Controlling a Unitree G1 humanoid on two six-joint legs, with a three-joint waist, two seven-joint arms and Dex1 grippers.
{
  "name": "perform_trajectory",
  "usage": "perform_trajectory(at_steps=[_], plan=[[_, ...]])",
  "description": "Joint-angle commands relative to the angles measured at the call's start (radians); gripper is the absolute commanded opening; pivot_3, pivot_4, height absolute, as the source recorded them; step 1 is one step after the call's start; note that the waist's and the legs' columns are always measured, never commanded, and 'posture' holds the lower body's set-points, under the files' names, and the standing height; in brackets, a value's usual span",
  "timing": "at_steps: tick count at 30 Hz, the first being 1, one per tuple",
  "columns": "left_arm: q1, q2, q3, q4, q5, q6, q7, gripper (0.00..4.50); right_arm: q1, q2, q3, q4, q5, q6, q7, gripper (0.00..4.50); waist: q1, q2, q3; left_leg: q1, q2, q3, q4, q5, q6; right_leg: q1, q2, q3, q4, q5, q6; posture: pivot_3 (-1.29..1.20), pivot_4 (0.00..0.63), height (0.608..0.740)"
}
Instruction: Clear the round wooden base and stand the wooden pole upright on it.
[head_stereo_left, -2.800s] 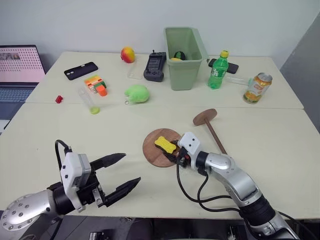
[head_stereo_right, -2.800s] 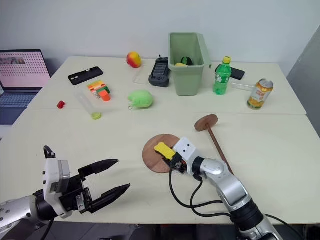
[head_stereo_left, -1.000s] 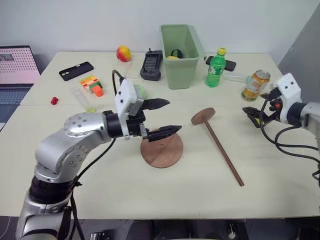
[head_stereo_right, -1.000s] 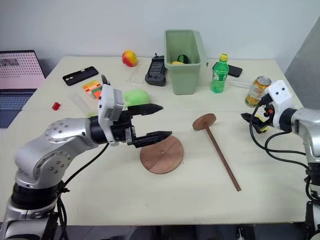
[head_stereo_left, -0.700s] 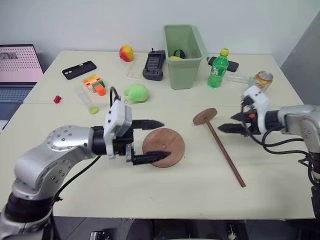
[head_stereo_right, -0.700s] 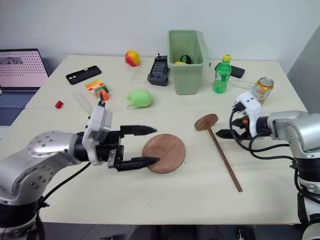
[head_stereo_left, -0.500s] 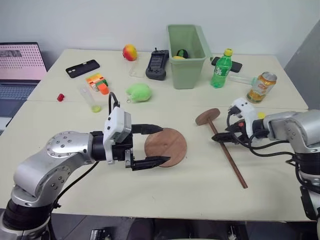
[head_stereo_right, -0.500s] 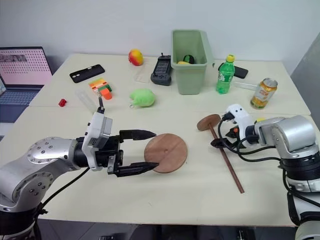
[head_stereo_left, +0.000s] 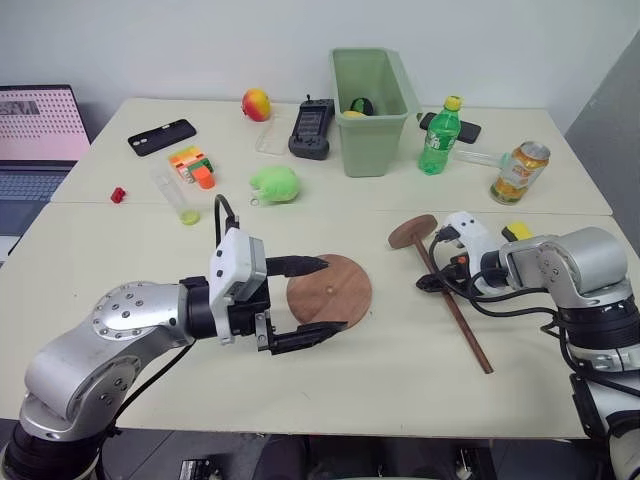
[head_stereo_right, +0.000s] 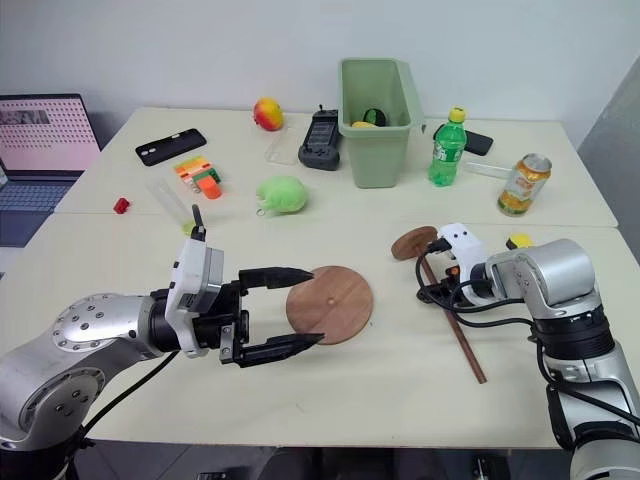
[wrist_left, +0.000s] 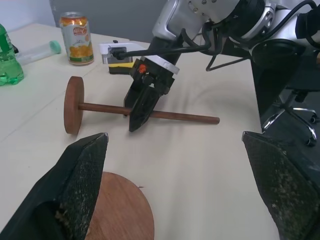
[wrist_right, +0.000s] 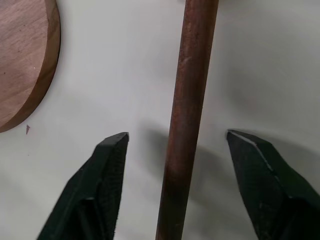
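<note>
Base (head_stereo_left: 329, 289) at frame centre cleared; right gripper (wrist_right: 172, 145) straddling pole (wrist_right: 187, 115), jaws apart; next, closing and lifting; left gripper (head_stereo_left: 318, 298) open beside base

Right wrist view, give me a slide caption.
Open right gripper straddling the wooden pole lying flat on the table.

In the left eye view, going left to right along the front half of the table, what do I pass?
Left gripper → round wooden base → wooden pole → right gripper, its fingers open on either side of the pole.
</note>
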Motion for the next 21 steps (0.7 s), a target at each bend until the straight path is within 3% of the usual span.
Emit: perform_trajectory(at_steps=[1,9,13,15,18,21], plan=[[-0.021,0.0,0.024,-0.021,-0.01,-0.014,0.018,4.5,-0.027,0.044,-0.057,0.007,0.024,0.047,-0.028,2.23,0.0,0.0,0.0,0.0,0.0,0.0,0.0,0.0,0.0,0.0,0.0,0.0,0.0,0.0,0.0,0.0,0.15,0.74],[-0.015,0.019,0.02,-0.016,0.0,-0.03,-0.019,4.5,-0.046,0.057,-0.079,0.062,0.044,0.047,-0.051,0.28,-0.001,0.0,0.0,0.0,0.0,0.0,0.0,0.0,0.0,0.0,0.0,0.0,0.001,0.0,0.0,0.0,0.15,0.74],[0.011,0.028,0.033,-0.02,0.0,-0.036,-0.032,4.5,-0.098,0.074,-0.118,0.111,0.119,0.047,-0.033,0.27,-0.001,0.0,0.0,0.0,0.0,0.001,0.0,0.0,0.0,0.0,0.001,0.0,0.001,0.0,0.0,0.0,0.15,0.74],[0.046,0.01,0.065,-0.039,-0.03,-0.035,-0.007,4.5,-0.183,0.156,-0.202,0.116,0.142,-0.012,-0.026,0.27,-0.006,0.001,0.001,0.0,0.0,0.001,0.0,0.0,0.0,0.0,0.001,0.0,0.001,0.0,0.0,0.0,0.15,0.74],[0.209,-0.051,0.168,-0.081,-0.036,-0.077,0.048,4.5,-0.26,0.339,-0.348,0.044,0.192,-0.25,-0.079,0.27,-0.032,0.002,0.001,0.001,0.001,0.001,0.0,0.0,0.0,-0.003,0.001,0.002,0.006,0.0,0.0,0.0,0.15,0.74],[0.451,-0.116,0.259,-0.142,0.046,-0.185,0.018,4.5,-0.168,0.412,-0.246,-0.123,0.131,-0.562,-0.016,0.27,-0.04,0.002,0.0,0.0,0.004,-0.001,-0.002,0.001,-0.002,-0.005,0.003,0.001,0.005,0.0,0.0,0.0,0.15,0.74]])
